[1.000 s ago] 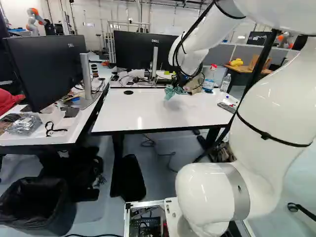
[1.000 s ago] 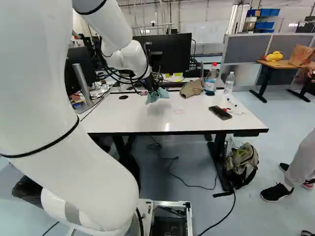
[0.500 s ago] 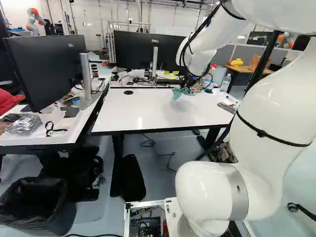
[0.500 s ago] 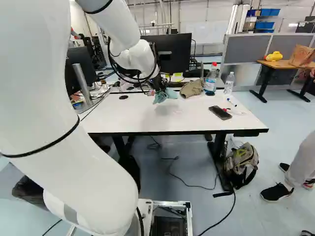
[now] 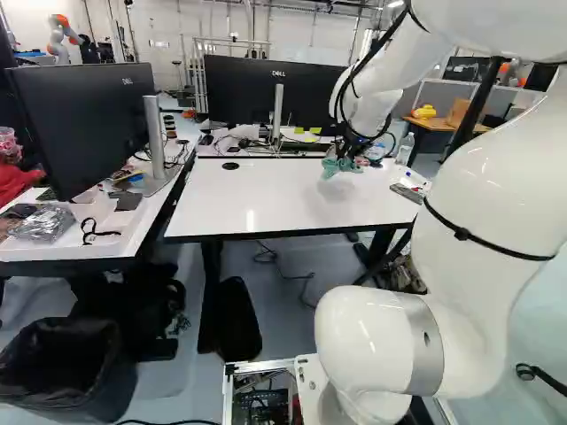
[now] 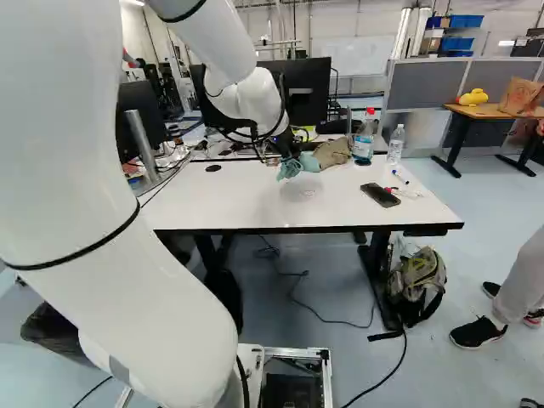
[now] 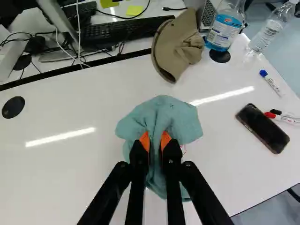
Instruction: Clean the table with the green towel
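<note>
My gripper (image 6: 291,156) is over the far half of the white table (image 6: 229,204), beside the tan hat. In the wrist view the gripper (image 7: 155,141) is shut on the green towel (image 7: 166,114), whose bunched middle is pinched between the orange pads. Folds of cloth spread ahead of the fingers and hang beneath them. The towel hangs clear of the tabletop. A small reddish mark (image 7: 183,148) on the table shows just beside the cloth, partly covered by it.
Beyond the towel lies the tan hat (image 7: 180,44), with a blue-labelled bottle (image 7: 225,29) and a clear bottle (image 7: 271,32) beside it. A phone (image 7: 263,129) and markers (image 7: 271,83) lie near the table's right side. Monitors (image 5: 257,88) stand behind. Another robot (image 5: 60,37) is far off.
The arm has carried the towel rightward over the table, close to the hat, with the grip kept. In the right base view the cloth now overlaps the hat's edge. The base has stayed put.
</note>
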Available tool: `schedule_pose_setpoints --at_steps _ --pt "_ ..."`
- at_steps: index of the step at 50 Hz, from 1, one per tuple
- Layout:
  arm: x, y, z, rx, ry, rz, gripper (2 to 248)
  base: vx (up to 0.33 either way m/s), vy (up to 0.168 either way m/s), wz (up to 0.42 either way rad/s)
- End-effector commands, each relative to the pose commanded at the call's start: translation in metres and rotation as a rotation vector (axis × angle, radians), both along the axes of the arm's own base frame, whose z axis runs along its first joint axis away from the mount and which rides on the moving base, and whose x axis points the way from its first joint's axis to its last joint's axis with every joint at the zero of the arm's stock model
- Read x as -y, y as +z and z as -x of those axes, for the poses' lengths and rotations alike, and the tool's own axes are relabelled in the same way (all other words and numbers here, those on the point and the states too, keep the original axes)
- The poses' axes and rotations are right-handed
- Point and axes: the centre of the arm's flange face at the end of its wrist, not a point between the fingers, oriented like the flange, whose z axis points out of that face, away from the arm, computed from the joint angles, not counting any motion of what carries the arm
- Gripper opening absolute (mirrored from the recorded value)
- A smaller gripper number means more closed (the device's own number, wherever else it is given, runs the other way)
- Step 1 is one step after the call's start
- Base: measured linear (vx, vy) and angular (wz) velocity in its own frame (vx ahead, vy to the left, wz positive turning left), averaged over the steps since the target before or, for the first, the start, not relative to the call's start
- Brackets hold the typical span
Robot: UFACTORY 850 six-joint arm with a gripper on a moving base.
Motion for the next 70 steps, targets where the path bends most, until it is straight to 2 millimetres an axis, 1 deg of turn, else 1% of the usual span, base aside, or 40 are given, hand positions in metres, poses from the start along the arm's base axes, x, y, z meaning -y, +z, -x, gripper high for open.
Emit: schedule_pose_setpoints --at_steps 22,30,70 --pt "0.036 0.000 0.009 0.000 -0.075 0.000 46 0.000 0.000 0.000" --pt "0.046 -0.006 0.010 -0.011 -0.094 -0.003 46 0.000 0.000 0.000" --pt "0.053 -0.054 -0.006 -0.100 -0.096 -0.033 46 0.000 0.000 0.000"
